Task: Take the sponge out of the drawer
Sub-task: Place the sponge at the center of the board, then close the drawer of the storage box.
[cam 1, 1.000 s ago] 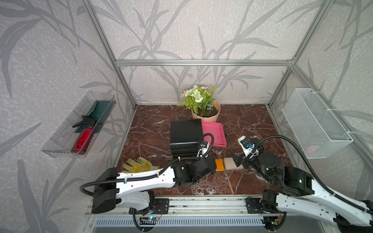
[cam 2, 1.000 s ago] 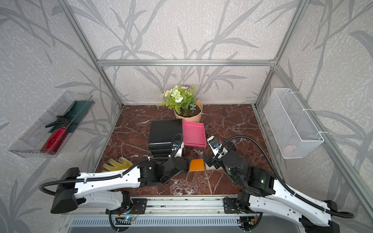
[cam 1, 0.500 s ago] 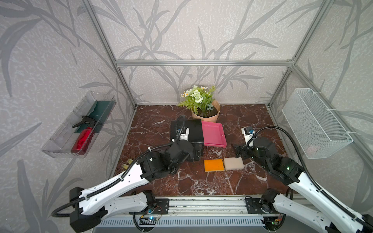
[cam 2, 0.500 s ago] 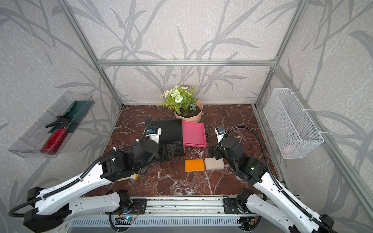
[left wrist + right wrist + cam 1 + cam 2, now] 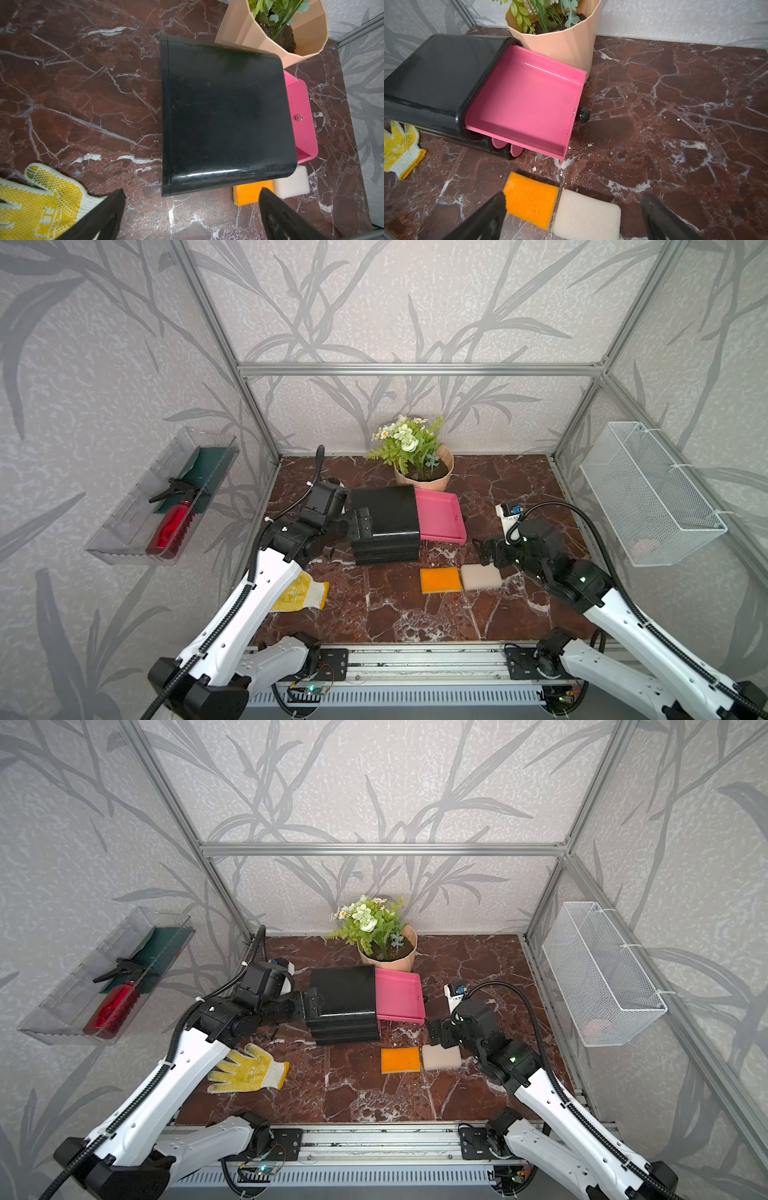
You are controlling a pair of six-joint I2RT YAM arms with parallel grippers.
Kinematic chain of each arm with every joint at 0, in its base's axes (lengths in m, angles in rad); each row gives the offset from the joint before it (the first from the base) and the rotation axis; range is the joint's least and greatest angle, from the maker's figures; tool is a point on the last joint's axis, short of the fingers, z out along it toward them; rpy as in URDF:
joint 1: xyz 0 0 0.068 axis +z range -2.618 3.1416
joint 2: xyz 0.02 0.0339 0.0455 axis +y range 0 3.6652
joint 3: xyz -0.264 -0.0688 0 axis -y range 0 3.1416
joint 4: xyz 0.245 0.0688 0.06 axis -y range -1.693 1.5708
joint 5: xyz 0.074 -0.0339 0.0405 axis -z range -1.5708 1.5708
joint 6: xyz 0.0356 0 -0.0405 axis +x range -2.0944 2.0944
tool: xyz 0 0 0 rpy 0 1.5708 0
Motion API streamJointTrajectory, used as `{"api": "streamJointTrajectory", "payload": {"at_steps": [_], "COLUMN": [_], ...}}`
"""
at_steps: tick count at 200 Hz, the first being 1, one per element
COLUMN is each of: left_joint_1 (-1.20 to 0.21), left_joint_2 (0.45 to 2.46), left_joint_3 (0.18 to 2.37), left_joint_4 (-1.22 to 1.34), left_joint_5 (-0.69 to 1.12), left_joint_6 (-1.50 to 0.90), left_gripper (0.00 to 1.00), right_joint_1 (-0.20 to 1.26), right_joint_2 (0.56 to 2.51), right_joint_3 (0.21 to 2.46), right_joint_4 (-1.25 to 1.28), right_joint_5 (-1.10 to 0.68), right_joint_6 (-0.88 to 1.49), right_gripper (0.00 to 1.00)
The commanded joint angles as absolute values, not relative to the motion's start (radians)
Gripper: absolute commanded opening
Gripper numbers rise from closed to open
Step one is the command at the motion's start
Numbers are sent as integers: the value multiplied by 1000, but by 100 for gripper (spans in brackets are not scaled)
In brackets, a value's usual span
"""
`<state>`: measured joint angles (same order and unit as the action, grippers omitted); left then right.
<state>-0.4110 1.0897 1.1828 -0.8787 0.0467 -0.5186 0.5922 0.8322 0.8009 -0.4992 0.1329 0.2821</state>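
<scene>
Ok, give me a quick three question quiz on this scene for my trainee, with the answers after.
1. True or false: the pink drawer is pulled out, with nothing visible inside.
2. What lies right beside the orange sponge? A) white sponge B) yellow glove C) flowerpot
3. What colour is the cabinet that holds the drawer?
Key: 1 true; 2 A; 3 black.

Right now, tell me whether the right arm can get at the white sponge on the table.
Probably yes. The right gripper is open and hangs close by the white sponge, with nothing between them. The orange sponge lies right beside it and might get nudged.
</scene>
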Motion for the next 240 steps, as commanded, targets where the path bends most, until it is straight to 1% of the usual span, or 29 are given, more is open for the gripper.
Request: {"api": "streamJointTrajectory", "payload": {"at_steps": [1,56,107,122,165,207,240], "left_joint_1": [-376,-336,-270,-260,-252,-252,-250], "left_joint_2": [1063,1053,1035,1025,1011,1015,1016], "left_joint_3": [1141,999,911,902,886,880,877], "left_joint_4": [-827,-668,-557,-549,-549,-543,-539], "left_joint_5": [154,265,427,448,438,446,456], "left_joint_6": [-462,-430,-442,-445,-448,-450,-453], "left_gripper": [99,99,99,99,99,99,98], "right_joint_1": [575,562,562,562,560,541,506], "right_joint_2": [845,939,1031,1074,1177,1257,1287], "right_joint_3": [783,775,770,784,814,850,842], "right_joint_4": [-467,-440,-393,-391,-347,-321,-261], "right_joint_5": [82,56,62,65,65,42,-31], "right_joint_6": [305,366,391,390,396,383,419], "right_gripper": [99,99,99,95,87,83,81]}}
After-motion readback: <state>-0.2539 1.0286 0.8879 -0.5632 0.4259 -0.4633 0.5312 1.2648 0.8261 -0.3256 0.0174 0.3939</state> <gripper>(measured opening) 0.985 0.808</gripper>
